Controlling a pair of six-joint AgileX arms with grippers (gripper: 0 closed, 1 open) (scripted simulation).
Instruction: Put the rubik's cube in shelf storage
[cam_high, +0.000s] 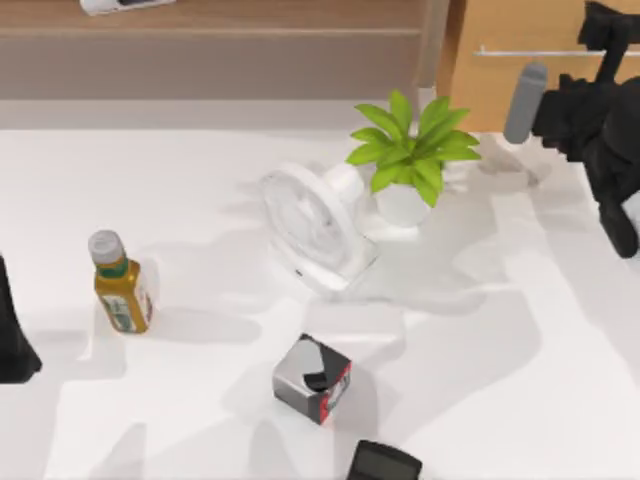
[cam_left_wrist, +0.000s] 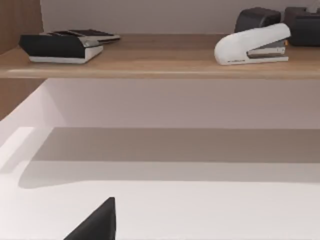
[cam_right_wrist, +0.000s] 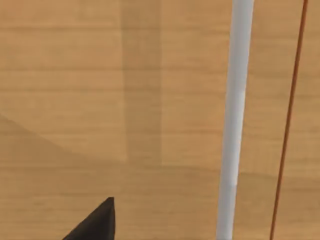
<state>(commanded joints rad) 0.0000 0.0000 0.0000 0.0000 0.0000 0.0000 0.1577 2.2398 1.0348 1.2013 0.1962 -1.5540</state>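
Looking from above, where is the long light-brown wooden shelf storage?
Far edge, left to centre. The left arm is nearer; the rubik's cube I cannot place.
Left wrist?
The left end effector faces the ledge, with open room beside the white stapler. Its state: cannot tell.
Right wrist?
The right end effector sits close to the orange-wood drawer's silver bar handle. Cannot tell either.

Scene bright, evenly lit. White worktop near glare-white, crossed by broad soft grey shadows. Bottle, fan and plant each cast a soft-edged shadow. Shelf throws a wide shadow band beneath its ledge. Top view slightly soft overall.
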